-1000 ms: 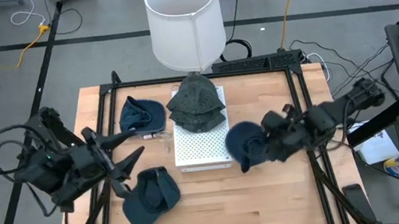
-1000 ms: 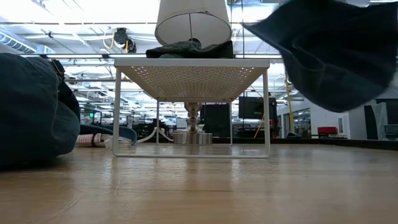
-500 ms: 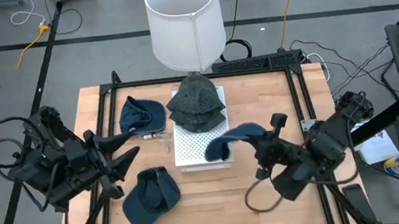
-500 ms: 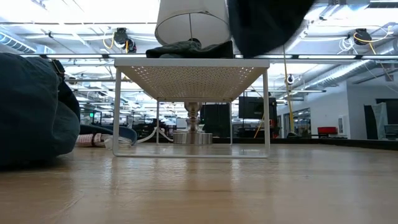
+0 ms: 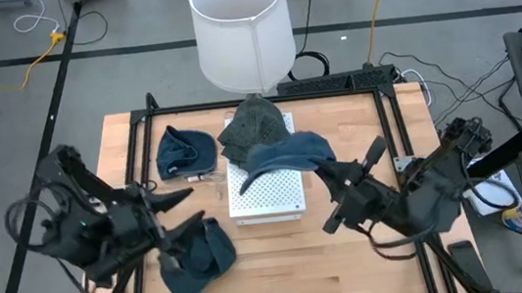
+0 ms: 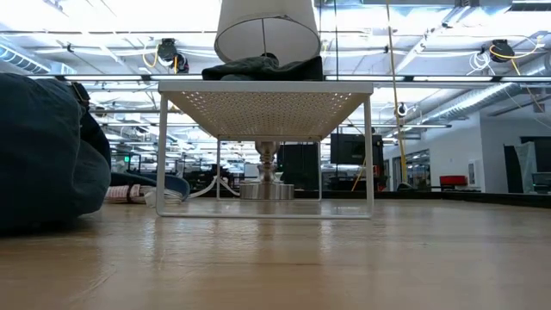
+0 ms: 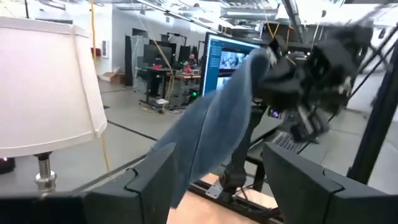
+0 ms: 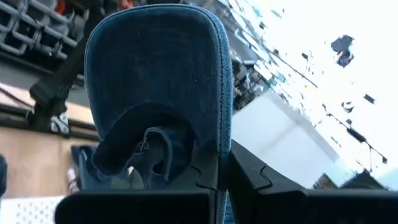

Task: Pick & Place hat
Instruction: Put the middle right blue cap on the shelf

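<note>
My right gripper (image 5: 328,170) is shut on a blue hat (image 5: 286,151) held in the air over the white rack (image 5: 264,193). Grey-green hats (image 5: 254,128) lie stacked on the rack's far part, below the lamp shade (image 5: 240,26). Two more blue hats rest on the table, one left of the rack (image 5: 185,152) and one at the near left (image 5: 198,257). My left gripper (image 5: 180,215) stands open high above that near-left hat, touching nothing. The left wrist view shows the held hat (image 7: 208,127) hanging from the right gripper (image 7: 292,68). My right gripper pinches the blue hat's rim (image 8: 217,149) between its two fingers (image 8: 249,180). The fingers come about level, from the table's near right. The hat reaches out from them toward the rack's far left, lifted clear, and its free end (image 5: 249,168) droops a little.
The lamp's base and the white rack's legs (image 6: 370,155) stand mid-table. Black frame rails (image 5: 391,122) run along the table's left and right sides. Bare wood lies near the front edge (image 5: 305,270).
My right gripper has risen from beside the rack's right side and swung toward the far left, rolling over as it went. The blue hat has gone up with it and now hangs over the rack. My left gripper has drifted slightly toward the near edge.
</note>
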Tool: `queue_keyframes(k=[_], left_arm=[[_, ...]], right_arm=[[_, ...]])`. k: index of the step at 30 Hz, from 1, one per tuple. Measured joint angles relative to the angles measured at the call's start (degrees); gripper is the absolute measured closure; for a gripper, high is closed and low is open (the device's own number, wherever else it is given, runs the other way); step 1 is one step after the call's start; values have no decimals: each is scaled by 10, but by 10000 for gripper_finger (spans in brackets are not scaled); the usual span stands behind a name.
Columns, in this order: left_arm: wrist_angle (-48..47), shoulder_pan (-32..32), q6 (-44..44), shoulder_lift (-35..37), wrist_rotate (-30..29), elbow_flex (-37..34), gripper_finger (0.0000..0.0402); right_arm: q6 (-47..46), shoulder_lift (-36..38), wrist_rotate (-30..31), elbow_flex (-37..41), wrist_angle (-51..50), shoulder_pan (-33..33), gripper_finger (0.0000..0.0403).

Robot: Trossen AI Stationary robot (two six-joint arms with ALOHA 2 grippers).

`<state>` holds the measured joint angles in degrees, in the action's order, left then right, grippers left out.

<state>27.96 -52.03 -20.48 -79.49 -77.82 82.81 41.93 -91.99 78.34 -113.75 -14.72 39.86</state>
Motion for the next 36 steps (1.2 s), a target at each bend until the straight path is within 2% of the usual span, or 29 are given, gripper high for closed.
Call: queue_keyframes(k=[4, 8, 16, 25, 29, 33, 36], left_arm=[[2, 23, 0, -26, 25, 0, 160], [27, 53, 2, -55, 30, 0, 160], [42, 95, 30, -81, 92, 0, 160], [53, 116, 27, -84, 94, 0, 167], [55, 115, 18, -84, 111, 0, 217], [57, 115, 32, -84, 133, 0, 298], [63, 115, 41, -84, 134, 0, 366]], right_arm=[[55, -1, -38, 0, 71, 0, 398], [62, -1, -62, 0, 91, 0, 398], [53, -1, -66, 0, 93, 0, 398], [37, -1, -79, 41, 102, -2, 398], [36, -1, -80, 59, 104, -5, 392], [35, -1, -80, 69, 102, -5, 361], [-11, -1, -74, 69, 102, -2, 338]])
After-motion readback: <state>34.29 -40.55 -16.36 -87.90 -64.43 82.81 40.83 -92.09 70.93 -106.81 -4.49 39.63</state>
